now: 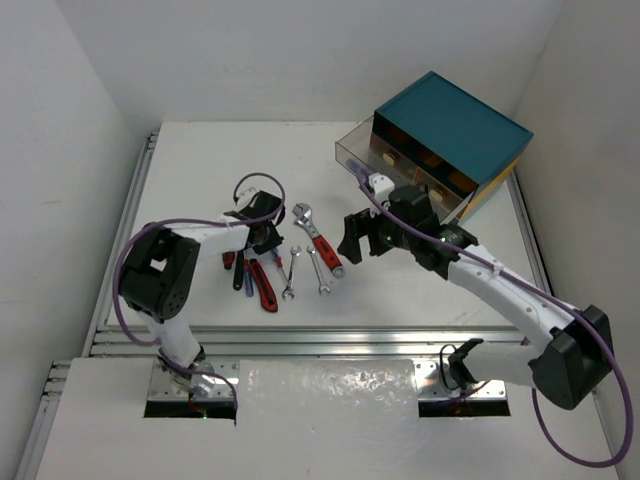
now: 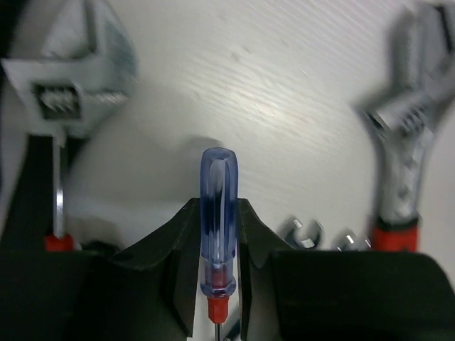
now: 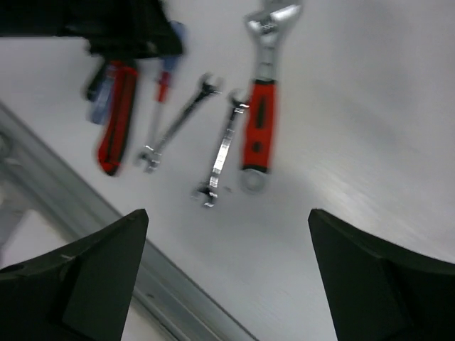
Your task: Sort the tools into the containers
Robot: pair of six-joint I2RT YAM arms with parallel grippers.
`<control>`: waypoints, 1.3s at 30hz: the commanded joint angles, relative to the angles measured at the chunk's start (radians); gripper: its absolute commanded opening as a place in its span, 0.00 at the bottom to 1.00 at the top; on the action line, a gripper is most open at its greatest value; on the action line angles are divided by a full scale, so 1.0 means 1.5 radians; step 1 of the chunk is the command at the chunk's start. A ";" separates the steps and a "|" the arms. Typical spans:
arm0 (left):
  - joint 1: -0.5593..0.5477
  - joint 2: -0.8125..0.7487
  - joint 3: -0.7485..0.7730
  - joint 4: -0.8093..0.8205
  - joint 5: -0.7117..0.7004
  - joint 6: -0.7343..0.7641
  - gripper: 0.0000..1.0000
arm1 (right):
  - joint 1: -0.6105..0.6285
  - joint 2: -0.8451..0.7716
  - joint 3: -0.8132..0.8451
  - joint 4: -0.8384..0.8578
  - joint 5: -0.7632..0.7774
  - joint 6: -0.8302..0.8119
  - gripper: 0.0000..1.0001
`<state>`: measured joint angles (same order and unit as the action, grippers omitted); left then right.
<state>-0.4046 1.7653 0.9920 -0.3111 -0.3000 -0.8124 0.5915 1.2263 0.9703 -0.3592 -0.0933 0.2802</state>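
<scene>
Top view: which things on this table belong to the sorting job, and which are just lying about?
Job: screwdriver, red wrench, two spanners, utility knife, teal chest, its open drawer.
Just there: purple cable, metal rail; both rig parts.

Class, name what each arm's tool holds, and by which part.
The left tool grips the screwdriver by its blue handle; the right tool holds nothing.

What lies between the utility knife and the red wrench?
Two silver spanners lie side by side there, with a small screwdriver nearer the utility knife. The right wrist view shows this most clearly.
</scene>
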 commanded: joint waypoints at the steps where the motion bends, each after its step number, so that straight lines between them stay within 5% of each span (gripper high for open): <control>1: -0.038 -0.105 -0.021 0.086 0.077 0.002 0.00 | 0.003 0.001 -0.077 0.232 -0.212 0.134 0.95; 6: -0.112 -0.231 -0.082 0.187 0.165 -0.021 0.00 | 0.009 0.071 -0.117 0.319 -0.164 0.266 0.90; 15: -0.151 -0.311 -0.170 0.374 0.274 -0.092 0.00 | 0.009 0.147 -0.084 0.381 -0.140 0.318 0.75; 19: -0.155 -0.318 -0.178 0.403 0.281 -0.101 0.00 | 0.011 0.160 -0.089 0.426 -0.179 0.344 0.46; 25: -0.155 -0.332 -0.180 0.436 0.280 -0.105 0.00 | 0.011 0.176 -0.080 0.462 -0.254 0.386 0.18; 27: -0.155 -0.346 -0.172 0.415 0.263 -0.095 0.13 | 0.011 0.159 -0.079 0.451 -0.250 0.378 0.00; 28: -0.155 -0.352 -0.159 0.402 0.252 -0.086 0.22 | 0.012 0.150 -0.072 0.425 -0.243 0.370 0.00; 31: -0.154 -0.369 -0.107 0.287 0.179 -0.058 0.82 | 0.011 0.108 -0.025 0.308 -0.182 0.298 0.00; 34: -0.152 -0.378 -0.024 0.068 -0.010 -0.033 0.99 | 0.006 0.070 0.062 0.132 -0.043 0.113 0.00; 39: -0.134 -0.411 0.017 -0.211 -0.187 -0.073 1.00 | -0.030 0.071 0.232 -0.073 0.184 -0.137 0.00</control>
<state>-0.6224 1.2018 0.9985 -0.3161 -0.3370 -0.9028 0.5816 1.3750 1.1706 -0.2760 -0.0937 0.4034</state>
